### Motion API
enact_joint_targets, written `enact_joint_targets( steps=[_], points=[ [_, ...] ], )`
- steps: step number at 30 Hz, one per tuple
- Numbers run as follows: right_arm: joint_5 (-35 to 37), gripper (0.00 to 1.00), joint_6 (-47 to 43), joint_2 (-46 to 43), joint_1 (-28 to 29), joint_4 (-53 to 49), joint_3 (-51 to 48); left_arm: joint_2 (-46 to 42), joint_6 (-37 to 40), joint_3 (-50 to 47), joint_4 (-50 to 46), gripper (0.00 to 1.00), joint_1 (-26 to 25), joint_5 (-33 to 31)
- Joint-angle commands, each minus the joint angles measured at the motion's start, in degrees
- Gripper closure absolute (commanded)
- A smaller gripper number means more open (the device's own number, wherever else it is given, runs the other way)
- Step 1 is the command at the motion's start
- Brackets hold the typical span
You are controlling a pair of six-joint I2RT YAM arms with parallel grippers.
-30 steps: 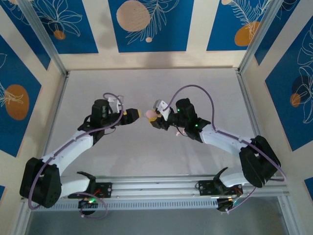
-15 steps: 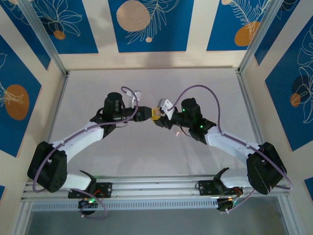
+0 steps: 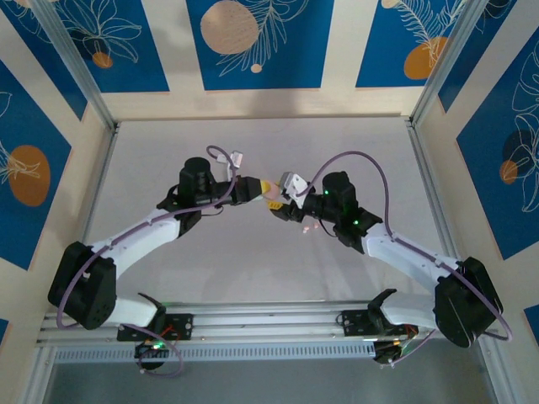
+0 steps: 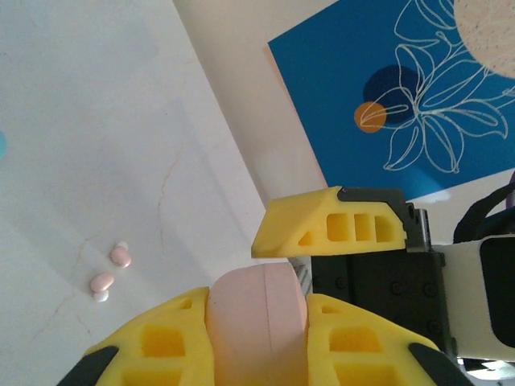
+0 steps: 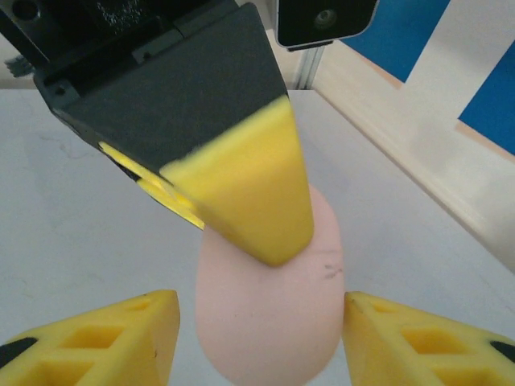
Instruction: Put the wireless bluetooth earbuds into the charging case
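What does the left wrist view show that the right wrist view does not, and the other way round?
Left wrist: two pink earbuds lying loose on the table.
Right wrist: the right claw with its fingers standing apart on either side of the pink case, and a small camera housing at the top edge.
Both: the pink case clamped by the yellow fingers of the left claw, held above the table.
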Motion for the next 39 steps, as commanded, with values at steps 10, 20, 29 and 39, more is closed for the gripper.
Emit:
enact_joint_targets(
  steps=[10,20,29,39],
  points=[
    [-4.91,0.50,0.95,0.90,-2.18,4.91,1.14,0.70,-8.94,-0.70,8.28,0.85,-0.15,2.02],
    [-9.73,0.55,2.49,1.30,-3.65,4.71,2.46,1.22,-6.66,-0.17,5.23,0.83,-0.15,2.81],
    [-13.56,0.65,4.41,1.92,-4.27,2.40,3.50,1.13,-5.57,0.18,4.71,0.71,-0.15,2.98],
    [-19.62,0.67,8.93,1.91,-6.43,-0.53,4.59,-3.07,4.35,0.53,-0.57,0.37,-0.19,-0.81]
  ],
)
